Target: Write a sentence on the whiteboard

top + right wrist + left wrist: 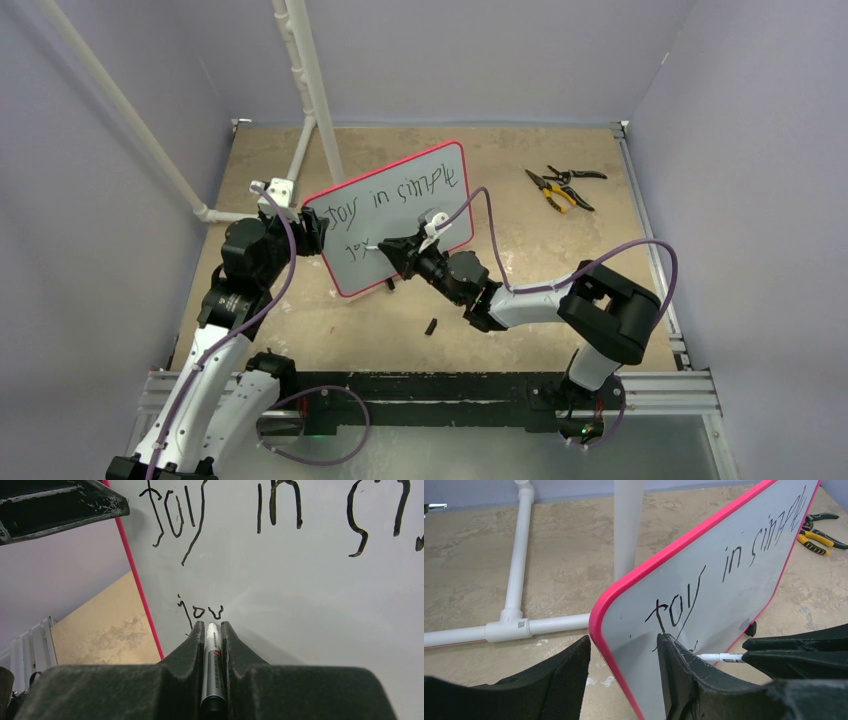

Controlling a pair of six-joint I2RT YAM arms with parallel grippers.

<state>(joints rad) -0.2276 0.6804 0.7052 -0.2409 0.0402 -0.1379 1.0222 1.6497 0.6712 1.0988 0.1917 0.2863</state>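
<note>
– So, which step was in hand there?
– Mid-writing, I judged. The whiteboard (350, 275) stood tilted back, its lower edge down on the worktop (510, 170). The left gripper (624, 650) had its jaws half open astride the board's left edge, by the red rim. Line 1 of the sentence (405, 192) read roughly "joy in simple". Line 2 was only 3 small letters.
– And the right gripper (212, 627)?
– Its jaws were pinching the marker (212, 647), with the tip at the board just below those 3 letters.
– What did the next move call for?
– Probably a short shift to the right to start the next letter. It needed light, even contact from the tip, with the left arm bracing the board so it didn't rock back.
</note>
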